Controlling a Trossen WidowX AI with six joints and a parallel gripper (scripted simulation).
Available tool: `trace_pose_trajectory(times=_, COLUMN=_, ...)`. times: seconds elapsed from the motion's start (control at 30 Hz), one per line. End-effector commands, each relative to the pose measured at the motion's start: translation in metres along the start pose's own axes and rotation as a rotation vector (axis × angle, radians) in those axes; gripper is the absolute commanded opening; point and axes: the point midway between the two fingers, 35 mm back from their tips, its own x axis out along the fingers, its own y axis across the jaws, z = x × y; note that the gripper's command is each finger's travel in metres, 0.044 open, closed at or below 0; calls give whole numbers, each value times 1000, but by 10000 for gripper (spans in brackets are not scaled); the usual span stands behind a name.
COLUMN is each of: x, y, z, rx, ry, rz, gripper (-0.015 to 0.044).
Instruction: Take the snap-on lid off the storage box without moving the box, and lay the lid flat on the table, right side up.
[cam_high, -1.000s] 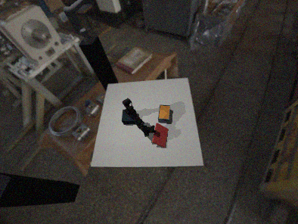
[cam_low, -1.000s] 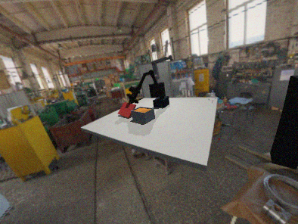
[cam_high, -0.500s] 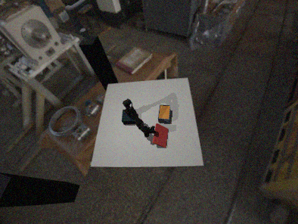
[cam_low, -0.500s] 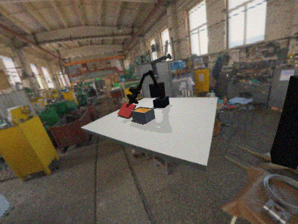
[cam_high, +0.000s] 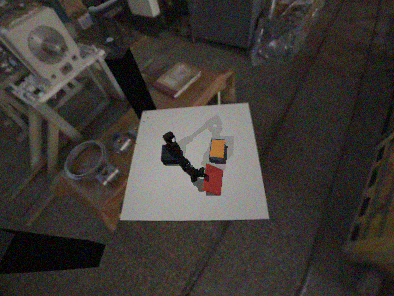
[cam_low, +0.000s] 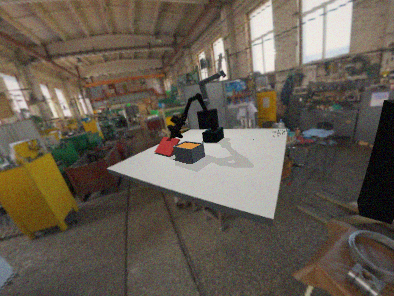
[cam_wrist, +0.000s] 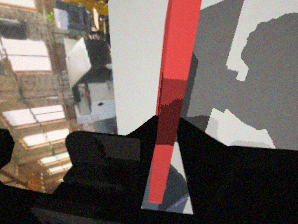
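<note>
Right of centre in the wrist view, the hand (cam_high: 204, 173) (cam_low: 175, 131) (cam_wrist: 167, 120) is closed on the red lid (cam_high: 213, 180) (cam_low: 166, 146) (cam_wrist: 181, 40), whose narrow edge runs between the fingers from the top of the frame towards the bottom. An edge grip like this probably serves to carry the lid clear while leaving its broad face free to meet the surface (cam_high: 160, 200) (cam_low: 240, 185) (cam_wrist: 137, 60). In the exterior view, left of centre, the lid hangs tilted, so it does not lie flat; whether its lower edge touches the surface I cannot tell. Just beside it, to its right there and above it in the top view, the dark storage box (cam_high: 218, 161) (cam_low: 190, 155) stands upright with its orange inside showing, uncovered. The lid has been brought off to the side, presumably so that it can go down without nudging the box. What remains, I judge, is to level it, lower it right side up and let go gently; released at this slant, it could drop or slide against the box.
</note>
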Motion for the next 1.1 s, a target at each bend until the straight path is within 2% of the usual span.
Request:
trace_pose_trajectory(times=0.0, x=7, y=-14, z=-9, rx=14, ry=26, rz=-28, gripper=0)
trace_pose_trajectory(times=1.07, x=23, y=-34, z=-10, rx=14, ry=26, rz=-28, gripper=0)
